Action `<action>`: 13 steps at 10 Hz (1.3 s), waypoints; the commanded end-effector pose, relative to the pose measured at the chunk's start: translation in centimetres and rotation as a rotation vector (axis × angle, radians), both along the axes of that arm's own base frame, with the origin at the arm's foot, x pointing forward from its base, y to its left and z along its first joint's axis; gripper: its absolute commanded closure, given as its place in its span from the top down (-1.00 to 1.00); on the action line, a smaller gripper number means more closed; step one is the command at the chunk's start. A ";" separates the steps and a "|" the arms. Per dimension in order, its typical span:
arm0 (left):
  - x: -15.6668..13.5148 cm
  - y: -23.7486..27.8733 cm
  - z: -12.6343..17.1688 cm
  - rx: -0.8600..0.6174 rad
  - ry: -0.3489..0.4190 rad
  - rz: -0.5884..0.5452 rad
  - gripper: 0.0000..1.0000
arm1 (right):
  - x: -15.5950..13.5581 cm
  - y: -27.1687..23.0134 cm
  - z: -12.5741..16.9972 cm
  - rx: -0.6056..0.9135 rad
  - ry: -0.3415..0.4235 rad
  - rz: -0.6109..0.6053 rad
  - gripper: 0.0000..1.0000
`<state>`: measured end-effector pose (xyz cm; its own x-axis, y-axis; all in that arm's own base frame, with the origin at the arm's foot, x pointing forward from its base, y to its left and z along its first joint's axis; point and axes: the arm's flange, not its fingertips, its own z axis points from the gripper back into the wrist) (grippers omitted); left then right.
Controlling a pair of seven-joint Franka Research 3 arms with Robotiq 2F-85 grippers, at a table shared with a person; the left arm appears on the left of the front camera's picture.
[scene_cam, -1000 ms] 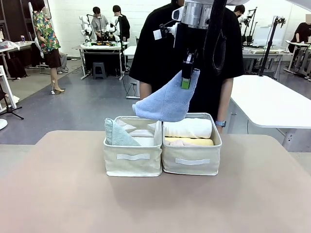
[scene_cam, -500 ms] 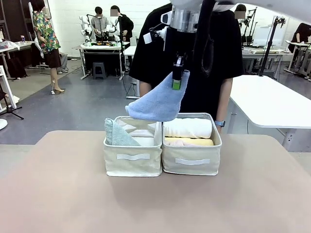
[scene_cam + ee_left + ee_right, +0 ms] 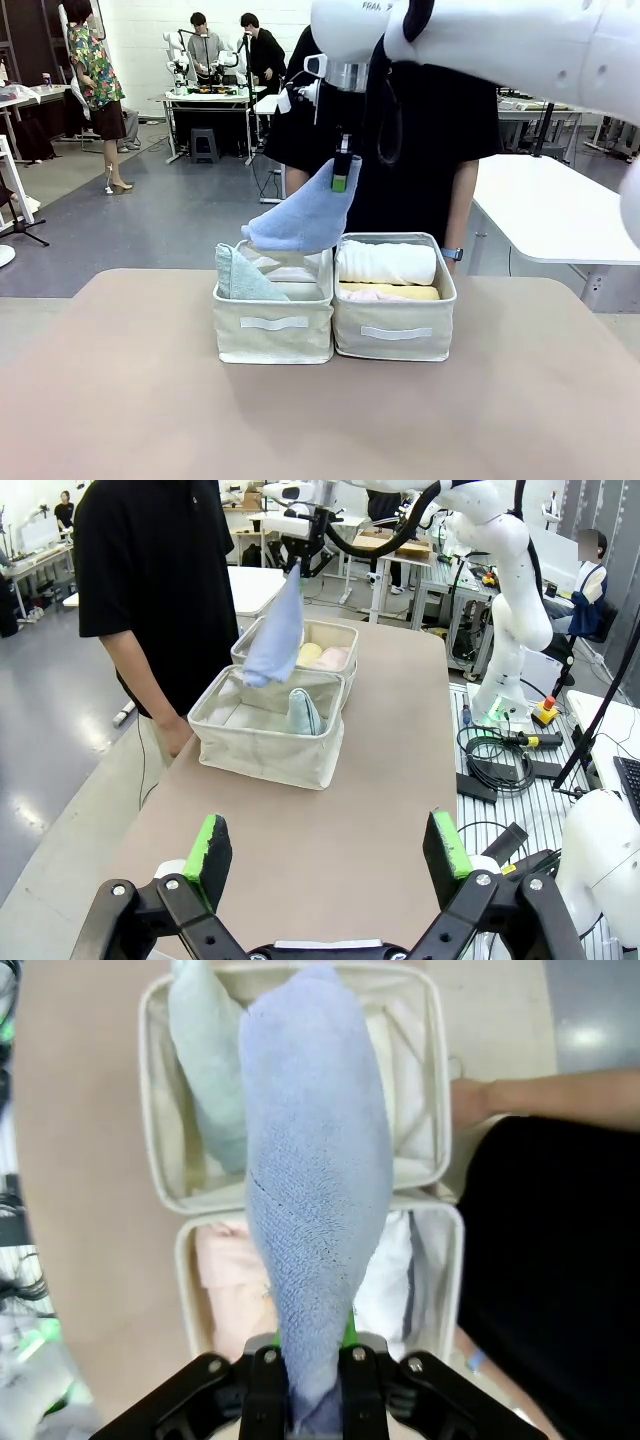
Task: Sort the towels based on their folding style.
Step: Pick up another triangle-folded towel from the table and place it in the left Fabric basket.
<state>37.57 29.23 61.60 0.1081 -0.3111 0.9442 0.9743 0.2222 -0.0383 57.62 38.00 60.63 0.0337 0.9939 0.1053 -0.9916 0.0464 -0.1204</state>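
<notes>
Over the last second the right gripper point(image 3: 341, 181) has carried the light blue towel point(image 3: 296, 220) leftward and a little lower. The towel has gone from hanging over the seam between the two baskets to hanging over the left basket's right edge and the seam.

The jaws are clamped on the towel's narrow tip. In the right wrist view the right gripper point(image 3: 310, 1348) pinches that tip and the cone widens away from it over the left basket point(image 3: 160, 1100).

The towel looks light and soft. It sags into a drooping point, so it would likely slump once released and needs no force. The folded tip is the sensible place to hold it, since a grip on the wide end might loosen the fold.

It is pale blue terry, cone-folded, with a nubbly surface. A pale grey-green cone towel point(image 3: 238, 275) already leans inside the left basket at its left wall. A white rolled towel point(image 3: 386, 263) and a yellow one point(image 3: 390, 291) lie in the basket touching the left basket's right side.

The left gripper point(image 3: 330, 845) hovers well back from the left basket, fingers apart and empty.
</notes>
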 end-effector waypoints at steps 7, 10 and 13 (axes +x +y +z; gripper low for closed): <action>-0.2 -0.1 0.2 -0.006 0.009 0.016 1.00 | 0.1 3.7 -3.2 -0.004 0.064 0.006 -0.67; -0.2 -0.1 0.2 -0.006 0.009 0.016 1.00 | 0.1 3.7 -3.2 -0.004 0.064 0.006 -0.67; -0.2 -0.1 0.2 -0.006 0.009 0.016 1.00 | 0.5 3.4 -3.9 -0.009 0.086 0.005 -0.67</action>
<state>37.57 29.23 61.59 0.1081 -0.3110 0.9442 0.9743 0.2221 -0.0384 57.79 41.76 56.93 0.0501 0.9943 0.0937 -0.9973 0.0548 -0.0484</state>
